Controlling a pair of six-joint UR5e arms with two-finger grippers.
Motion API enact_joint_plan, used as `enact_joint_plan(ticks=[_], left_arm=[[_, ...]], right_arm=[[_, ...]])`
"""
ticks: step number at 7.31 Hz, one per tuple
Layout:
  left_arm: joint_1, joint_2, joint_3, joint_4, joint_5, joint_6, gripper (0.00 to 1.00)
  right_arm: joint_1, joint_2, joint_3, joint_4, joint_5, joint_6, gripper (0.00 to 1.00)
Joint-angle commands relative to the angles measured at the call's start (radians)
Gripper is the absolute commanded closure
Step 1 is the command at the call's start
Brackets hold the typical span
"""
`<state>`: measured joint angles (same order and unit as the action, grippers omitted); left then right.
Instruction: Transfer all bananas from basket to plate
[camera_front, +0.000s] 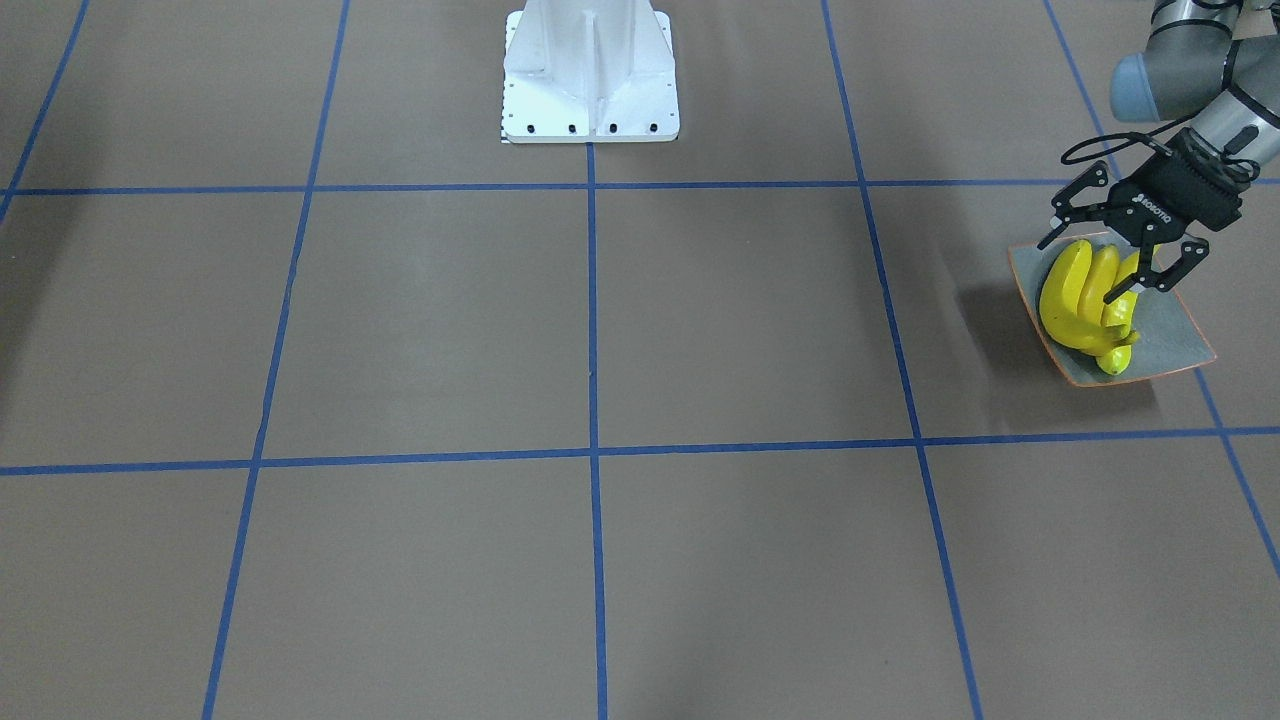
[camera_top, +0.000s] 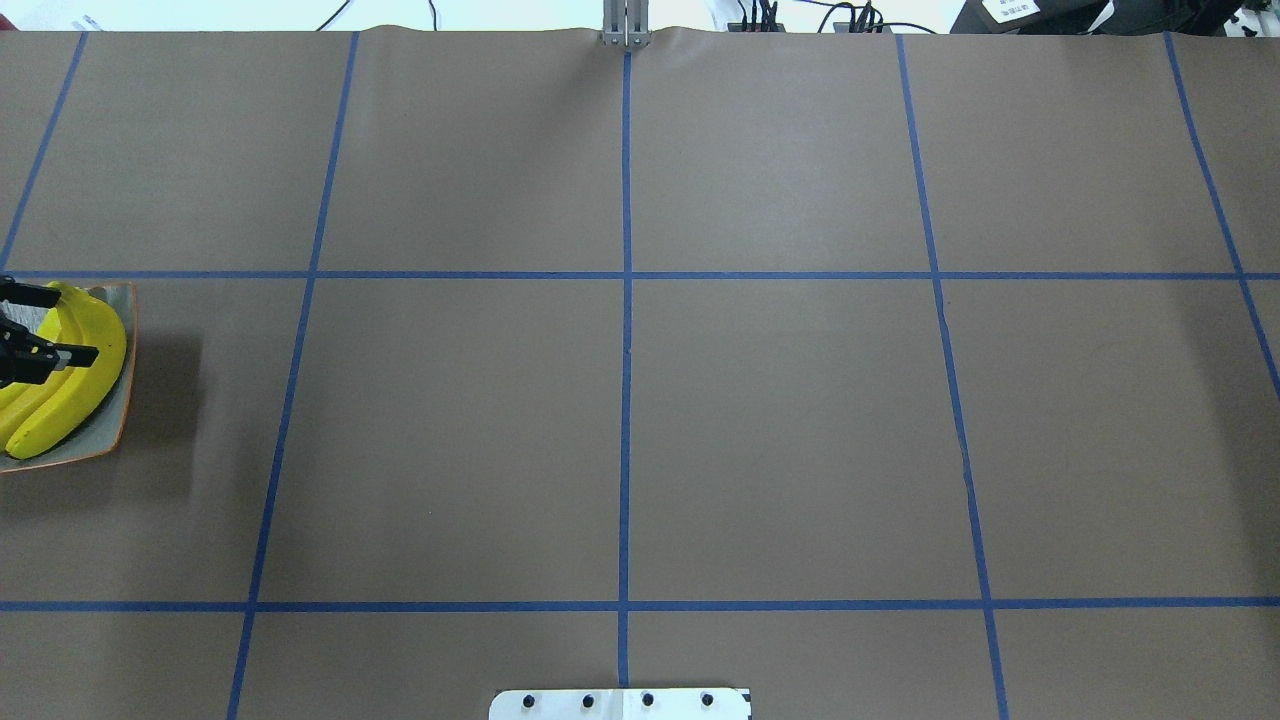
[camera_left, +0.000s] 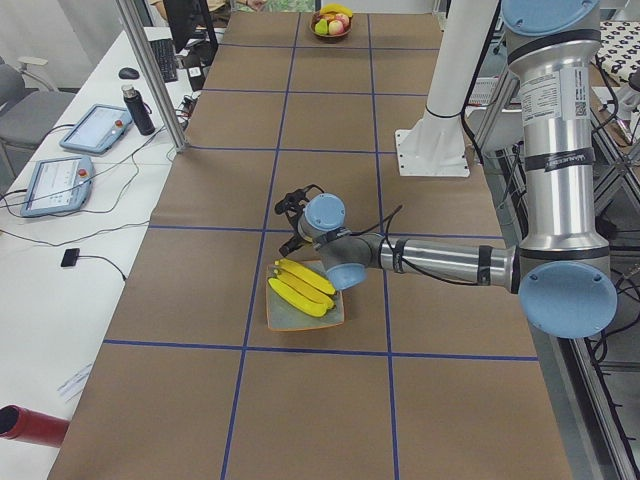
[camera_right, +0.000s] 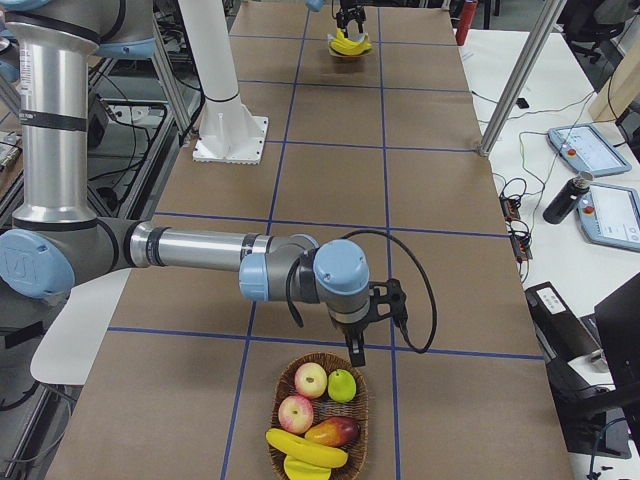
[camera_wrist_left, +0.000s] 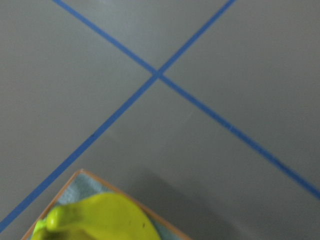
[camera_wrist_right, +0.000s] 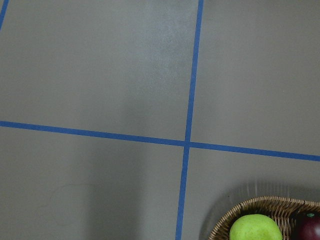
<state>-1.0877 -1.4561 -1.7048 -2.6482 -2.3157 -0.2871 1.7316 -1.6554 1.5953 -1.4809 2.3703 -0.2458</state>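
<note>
Nearest the exterior right camera sits the wicker basket (camera_right: 295, 364), at the table's near end, with two bananas (camera_right: 305, 448) lying along its near side, pressed against a mango (camera_right: 335, 432) and below the apples (camera_right: 311, 380). The right gripper (camera_right: 356, 352) hangs over the basket's far rim; its jaws stand wide open.

At the far end, the plate (camera_front: 1170, 330) carries a tight pile of bananas, and the left gripper (camera_front: 1076, 271) is spread wide just above them, gripping nothing.

The likely trouble is in the basket. The bananas are wedged among round fruit, so a finger coming down may shove the mango, or close on it instead. The light wicker could also slide or tip under a sideways push. On the shallow plate, which looks crowded already, another banana may roll over the low rim.

The table (camera_front: 700, 330) is covered in brown paper, gridded with blue tape (camera_front: 592, 300), and a white pedestal (camera_front: 590, 75) stands on it. A side bench holds tablets (camera_left: 52, 182) and a bottle (camera_left: 133, 108).
</note>
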Motion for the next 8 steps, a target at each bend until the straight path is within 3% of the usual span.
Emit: enact_joint_plan(ticks=[1,3,4,7,8], left_arm=[[-0.003,-0.023,0.004,0.002,-0.007,-0.03,0.0],[-0.004,-0.023,0.002,0.001,-0.005,-0.03,0.0],[-0.005,-0.023,0.002,0.001,-0.005,-0.032,0.0],[-0.005,-0.021,-0.003,0.001,-0.005,-0.032,0.0],[-0.006,-0.021,-0.004,-0.001,-0.005,-0.032,0.0]], right_arm=[[0.087,0.025,-0.223,0.058,0.016,-0.134,0.0],[0.095,0.067,-0.479,0.253,0.035,-0.135,0.0],[0.1,0.074,-0.533,0.278,0.032,-0.126,0.01],[0.105,0.055,-0.555,0.319,0.023,-0.064,0.03],[0.105,0.043,-0.58,0.418,-0.053,-0.009,0.03]])
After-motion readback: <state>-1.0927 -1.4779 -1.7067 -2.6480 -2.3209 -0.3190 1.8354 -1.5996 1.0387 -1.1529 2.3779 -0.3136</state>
